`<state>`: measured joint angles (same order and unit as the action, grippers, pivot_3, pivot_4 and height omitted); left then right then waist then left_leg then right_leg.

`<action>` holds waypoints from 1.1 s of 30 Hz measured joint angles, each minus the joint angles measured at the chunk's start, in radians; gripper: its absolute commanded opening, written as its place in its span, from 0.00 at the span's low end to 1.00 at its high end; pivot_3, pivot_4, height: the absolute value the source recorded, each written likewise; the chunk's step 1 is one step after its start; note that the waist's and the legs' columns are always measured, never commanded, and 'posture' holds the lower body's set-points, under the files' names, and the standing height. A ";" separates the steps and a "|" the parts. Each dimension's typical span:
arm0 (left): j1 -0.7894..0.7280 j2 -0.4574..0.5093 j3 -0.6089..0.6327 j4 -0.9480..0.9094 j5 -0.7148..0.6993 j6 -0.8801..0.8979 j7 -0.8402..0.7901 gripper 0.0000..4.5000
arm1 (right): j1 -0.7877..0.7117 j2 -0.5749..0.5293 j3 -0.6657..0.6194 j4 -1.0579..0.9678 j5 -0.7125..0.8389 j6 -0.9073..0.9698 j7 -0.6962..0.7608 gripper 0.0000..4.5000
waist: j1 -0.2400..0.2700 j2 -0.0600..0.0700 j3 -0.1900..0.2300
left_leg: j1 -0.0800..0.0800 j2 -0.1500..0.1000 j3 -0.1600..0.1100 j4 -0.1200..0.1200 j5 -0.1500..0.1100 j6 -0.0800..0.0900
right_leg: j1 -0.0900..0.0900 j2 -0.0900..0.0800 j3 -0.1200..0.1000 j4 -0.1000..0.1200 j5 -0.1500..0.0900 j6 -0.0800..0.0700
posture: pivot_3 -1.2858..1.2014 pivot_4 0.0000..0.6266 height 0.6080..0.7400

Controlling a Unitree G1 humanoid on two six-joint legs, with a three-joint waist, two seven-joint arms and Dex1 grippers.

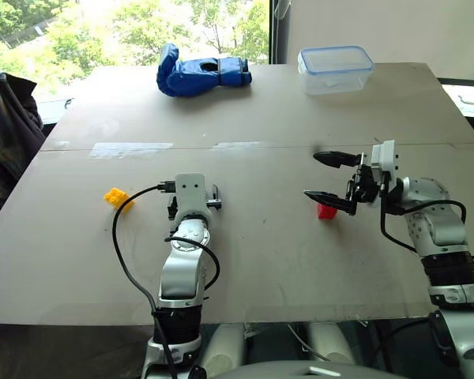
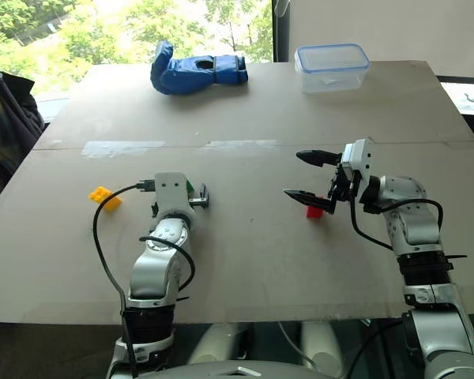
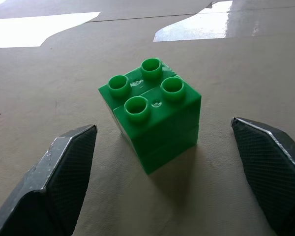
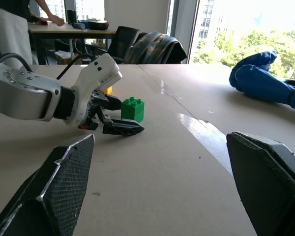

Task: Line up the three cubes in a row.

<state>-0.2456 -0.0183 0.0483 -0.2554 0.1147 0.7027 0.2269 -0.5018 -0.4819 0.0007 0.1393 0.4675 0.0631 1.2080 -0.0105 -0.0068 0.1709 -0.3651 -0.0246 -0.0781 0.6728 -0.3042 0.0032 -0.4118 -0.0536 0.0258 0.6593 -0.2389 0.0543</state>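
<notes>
Yellow cube [image 1: 118,197] far left, green cube [image 3: 151,116] middle, red cube [image 1: 326,211] right

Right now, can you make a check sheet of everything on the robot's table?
Surface: grey table, bare, with bright glare patches.
Job's things: yellow cube at the left; green cube upright between the left jaws, untouched; red cube below the right jaws. Not in a row.
Clutter: blue glove, clear plastic box at the far edge.
Grippers: left gripper open; right gripper open, holding nothing.
Cables: black cable looping along the left arm.
Surroundings: windows, trees, chair.
</notes>
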 measured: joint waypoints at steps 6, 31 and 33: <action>-0.037 -0.043 0.003 0.003 0.036 0.060 0.080 0.88 | 0.000 -0.001 0.000 0.000 -0.008 -0.003 -0.002 1.00 | -0.002 0.000 0.000 | 0.000 0.000 0.000 0.000 0.000 0.000 | 0.000 0.000 0.000 0.000 0.000 0.000 | 0.52 0.24 1.00; 0.001 0.268 -0.021 0.122 -0.156 -0.227 -0.484 0.27 | 0.009 -0.029 -0.019 0.021 0.001 -0.022 0.031 1.00 | 0.006 0.000 0.000 | -0.001 0.000 -0.002 0.000 0.001 -0.002 | 0.000 -0.001 -0.002 -0.001 0.000 0.000 | 0.52 0.24 1.00; -0.023 0.354 -0.059 0.173 -0.199 -0.315 -0.662 0.27 | 0.029 -0.056 -0.023 0.022 0.006 -0.025 0.056 1.00 | 0.006 0.000 0.000 | -0.002 0.000 -0.002 0.000 0.001 -0.002 | 0.000 0.000 -0.003 -0.002 0.000 0.000 | 0.52 0.24 1.00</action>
<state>-0.2688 0.3353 -0.0107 -0.0820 -0.0846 0.3878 -0.4355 -0.4725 -0.5377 -0.0222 0.1610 0.4732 0.0381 1.2643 -0.0050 -0.0068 0.1707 -0.3669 -0.0248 -0.0805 0.6730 -0.3033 0.0017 -0.4119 -0.0538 0.0228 0.6574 -0.2390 0.0540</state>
